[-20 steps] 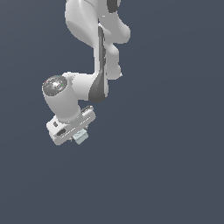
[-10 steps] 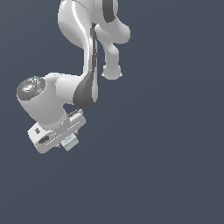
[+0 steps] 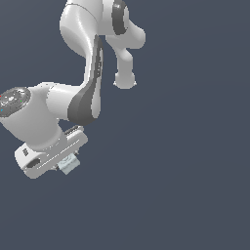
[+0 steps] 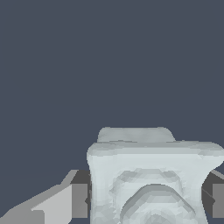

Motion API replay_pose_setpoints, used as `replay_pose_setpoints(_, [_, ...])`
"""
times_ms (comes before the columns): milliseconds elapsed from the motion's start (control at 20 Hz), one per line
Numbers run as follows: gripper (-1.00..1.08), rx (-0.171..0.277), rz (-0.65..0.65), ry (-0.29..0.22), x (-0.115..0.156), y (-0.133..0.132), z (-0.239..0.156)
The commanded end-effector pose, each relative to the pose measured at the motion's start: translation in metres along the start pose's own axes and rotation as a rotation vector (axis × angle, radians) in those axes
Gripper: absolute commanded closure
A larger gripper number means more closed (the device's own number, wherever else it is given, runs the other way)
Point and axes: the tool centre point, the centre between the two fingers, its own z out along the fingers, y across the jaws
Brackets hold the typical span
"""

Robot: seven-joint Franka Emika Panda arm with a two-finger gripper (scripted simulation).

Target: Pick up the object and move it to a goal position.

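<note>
At about eight o'clock in the exterior view, the gripper [image 3: 66,163] now sits lower and further toward that view's left than it did a second ago, the whole arm [image 3: 85,93] having swung that way with the block [image 3: 69,163] still tucked under the hand. That steady carry suggests the pick is done and the transfer to the goal is under way — though no goal marker shows in either view, so how far remains I cannot tell.

The wrist view shows the block [image 4: 153,179] filling the space between the two dark finger pads [image 4: 79,199], which press its sides: jaws closed down to the block's width, holding it.

The block looks roughly cube-like (no clear long axis). Its ring-marked face points toward the wrist camera — and, in the exterior view, toward eleven o'clock, tilted with the hand.
</note>
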Motion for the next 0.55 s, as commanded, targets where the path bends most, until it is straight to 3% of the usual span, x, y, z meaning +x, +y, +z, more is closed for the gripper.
replay_pose_setpoints(0, [1.08,0.0,0.0,0.0,0.0006,0.0054,-0.0023])
replay_pose_setpoints(500, [1.08,0.0,0.0,0.0,0.0015,0.0134,-0.0053])
